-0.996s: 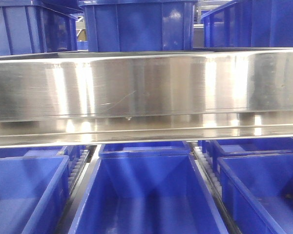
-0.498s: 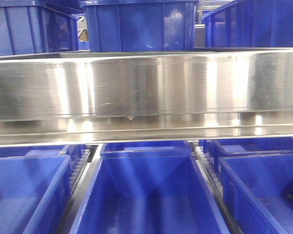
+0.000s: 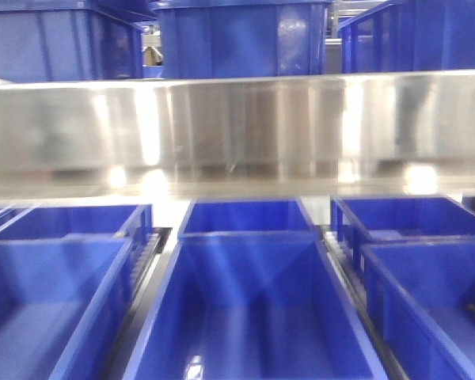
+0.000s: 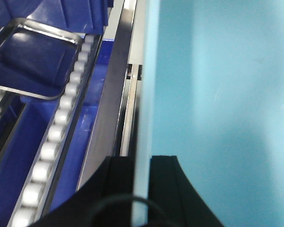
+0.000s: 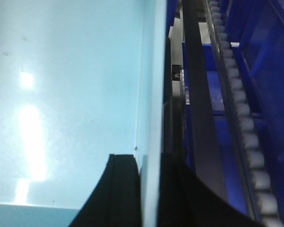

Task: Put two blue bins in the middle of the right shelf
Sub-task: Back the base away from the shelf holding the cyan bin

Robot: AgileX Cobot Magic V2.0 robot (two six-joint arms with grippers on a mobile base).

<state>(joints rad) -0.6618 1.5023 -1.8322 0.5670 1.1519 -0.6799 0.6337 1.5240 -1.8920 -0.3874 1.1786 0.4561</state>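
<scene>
A blue bin (image 3: 253, 317) fills the lower middle of the front view, open side up. In the left wrist view my left gripper (image 4: 141, 189) is shut on the bin's left wall (image 4: 143, 118), one black finger on each side of the rim. My right gripper (image 5: 150, 194) is shut the same way on the right wall (image 5: 154, 94). The bin's inside looks pale cyan in both wrist views. Neither gripper shows in the front view. Which shelf this is I cannot tell.
A steel shelf beam (image 3: 237, 131) crosses the front view above the bin, with more blue bins (image 3: 237, 39) standing on it. Other blue bins sit left (image 3: 47, 301) and right (image 3: 435, 293). White roller tracks (image 4: 52, 137) (image 5: 246, 123) run along both sides.
The front view has shifted and blurred: the steel beam sits higher in the frame and more of the lower bins behind it shows. The upper bins have slid to the right.
</scene>
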